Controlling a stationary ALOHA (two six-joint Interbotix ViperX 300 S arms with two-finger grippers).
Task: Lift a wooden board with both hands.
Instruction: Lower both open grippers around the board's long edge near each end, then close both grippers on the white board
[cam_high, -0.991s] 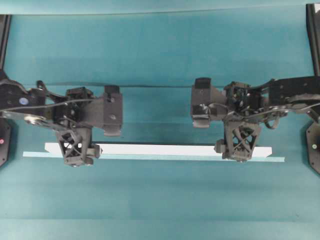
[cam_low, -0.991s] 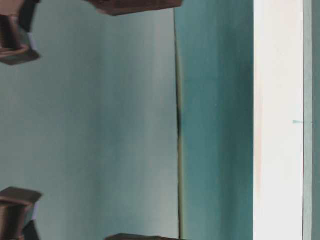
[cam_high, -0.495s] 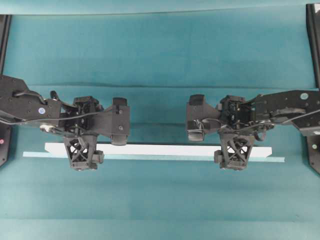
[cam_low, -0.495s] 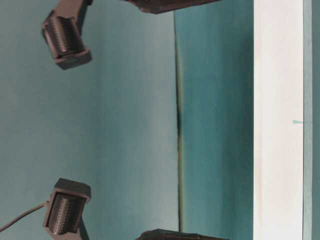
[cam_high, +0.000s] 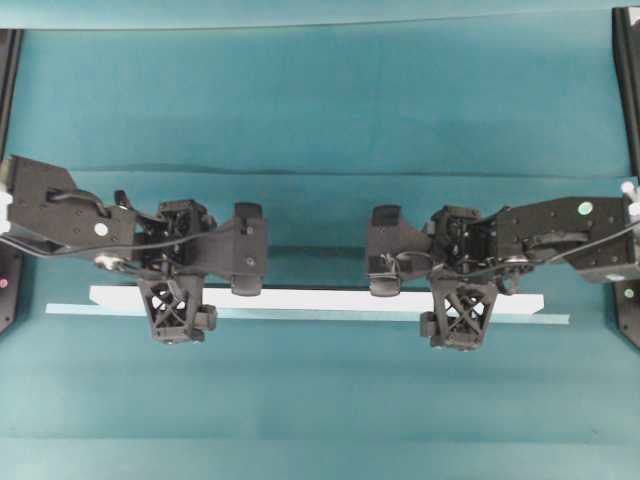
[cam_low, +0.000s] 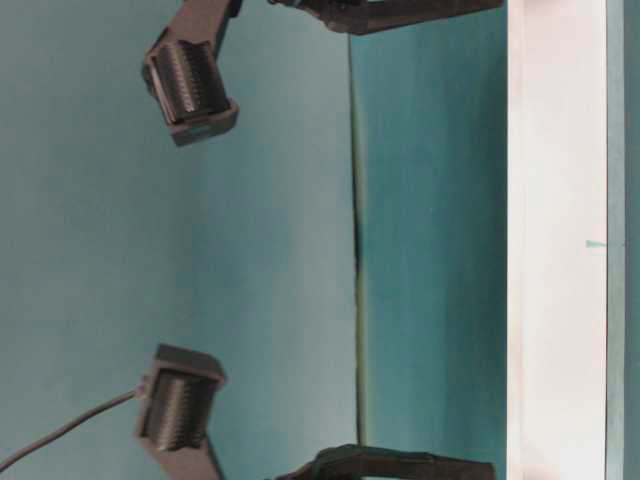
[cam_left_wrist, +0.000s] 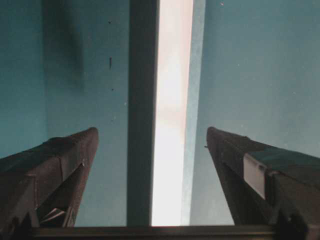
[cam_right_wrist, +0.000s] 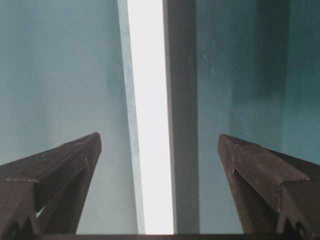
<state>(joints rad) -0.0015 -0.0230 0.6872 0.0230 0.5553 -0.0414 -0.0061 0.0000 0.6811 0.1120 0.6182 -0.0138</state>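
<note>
The wooden board (cam_high: 320, 299) is a long white plank lying flat across the teal table. It also shows in the table-level view (cam_low: 555, 240). My left gripper (cam_high: 173, 300) points down over the board's left part and my right gripper (cam_high: 460, 300) over its right part. In the left wrist view the board (cam_left_wrist: 172, 100) runs between the two open fingers of the left gripper (cam_left_wrist: 152, 132), untouched. In the right wrist view the board (cam_right_wrist: 147, 100) likewise runs between the open fingers of the right gripper (cam_right_wrist: 159, 136). Both grippers are empty.
A thin pale teal strip (cam_high: 300, 316) lies along the board's front edge and sticks out past both ends. The cloth has a fold line (cam_high: 320, 170) behind the arms. Black frame posts (cam_high: 628, 60) stand at the table's sides.
Both grippers have shifted a little toward the middle and now straddle the board. In the table-level view the arms' black parts have come further into view. The board has not moved.
</note>
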